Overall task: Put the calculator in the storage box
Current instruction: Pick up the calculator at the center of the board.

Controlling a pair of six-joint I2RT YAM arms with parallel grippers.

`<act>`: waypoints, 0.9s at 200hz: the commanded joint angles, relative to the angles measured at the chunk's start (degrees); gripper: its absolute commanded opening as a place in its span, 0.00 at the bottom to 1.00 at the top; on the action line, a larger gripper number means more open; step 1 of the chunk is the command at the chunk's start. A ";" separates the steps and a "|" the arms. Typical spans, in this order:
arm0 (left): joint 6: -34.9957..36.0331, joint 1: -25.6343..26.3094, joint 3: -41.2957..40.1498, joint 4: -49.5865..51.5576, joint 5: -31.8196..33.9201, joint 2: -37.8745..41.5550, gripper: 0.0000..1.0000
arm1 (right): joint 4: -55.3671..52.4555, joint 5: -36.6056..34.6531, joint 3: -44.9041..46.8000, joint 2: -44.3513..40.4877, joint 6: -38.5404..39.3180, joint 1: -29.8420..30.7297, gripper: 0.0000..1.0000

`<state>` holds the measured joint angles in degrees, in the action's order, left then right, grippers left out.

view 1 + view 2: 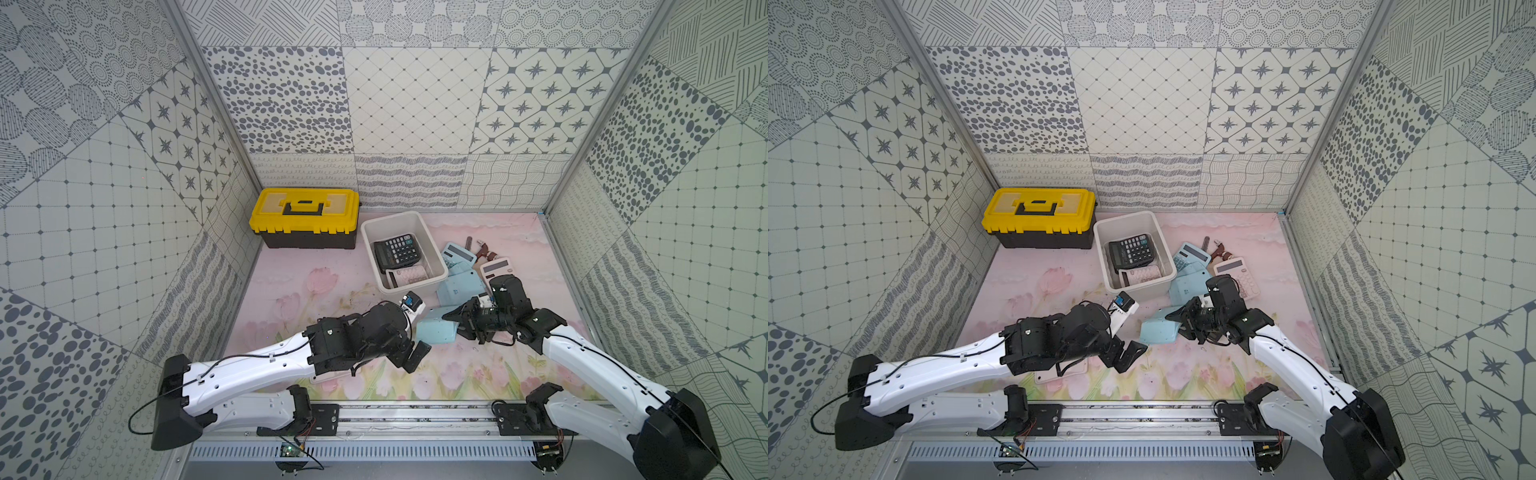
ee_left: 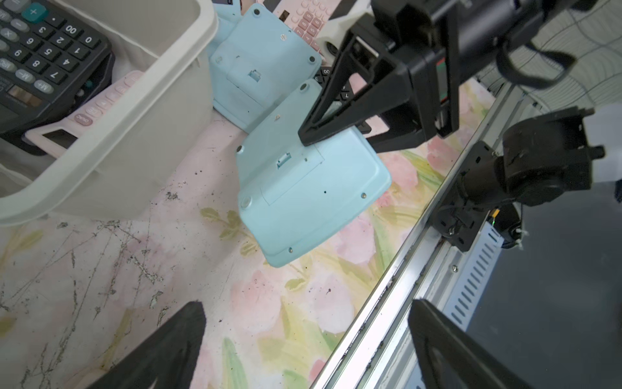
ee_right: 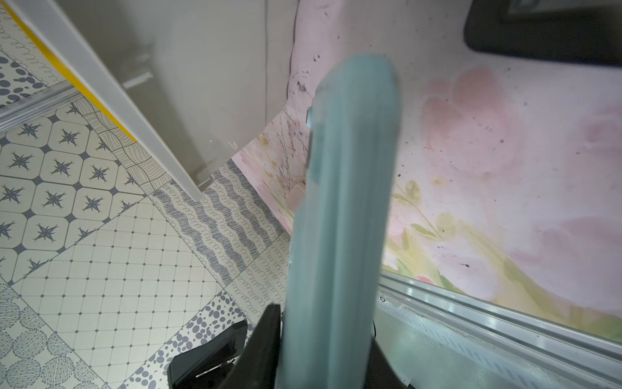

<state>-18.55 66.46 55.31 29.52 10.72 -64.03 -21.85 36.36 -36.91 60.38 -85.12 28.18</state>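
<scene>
1. Our R gripper [image 1: 452, 325] is closed to a narrow gap on the blue calculator [image 1: 434, 331]. It pinches one long side, w/ the back side up and the keys down.
2. The calculator isn't in the storage box [image 1: 411, 287] yet. It hangs just off the box's front wall, toward its right corner, tilted and apparently clear of the mat [image 1: 291, 291]. We can't tell if it's higher than the box rim.
3. Why the side grip, we reckon: most of the body sticks out past the fingers. The free side can then cross the rim first w/o the fingers hitting the wall.
4. Our L gripper [image 2: 306, 303] is spread wide w/ nothing in it, in front of the box's front wall, more to the left. Prob. it sits there so it's out of the carry path.
5. Inside the box, a black calculator [image 1: 397, 249] lies partly over a pink calculator [image 1: 409, 275]. Little floor is free, so we judge ours will land on top, and a flat drop suits best.
6. Just right of the box lies a second blue calculator [image 1: 459, 284], also back-up. It's prob. next in line.
</scene>
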 commanded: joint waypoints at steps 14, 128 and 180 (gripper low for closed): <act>17.16 4.74 2.05 -0.05 12.98 -5.98 1.00 | 1.42 3.43 -2.68 1.35 -1.26 -0.33 0.12; 26.84 9.99 5.15 -1.60 27.22 -17.19 0.87 | 1.46 4.56 -2.56 1.76 -2.40 -0.46 0.12; 29.47 10.56 6.00 -5.55 31.49 -20.84 0.66 | 1.63 5.13 -2.11 1.41 -3.09 -0.43 0.13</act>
<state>6.37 76.38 60.25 28.45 35.07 -82.67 -22.17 40.07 -37.93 62.00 -87.15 27.97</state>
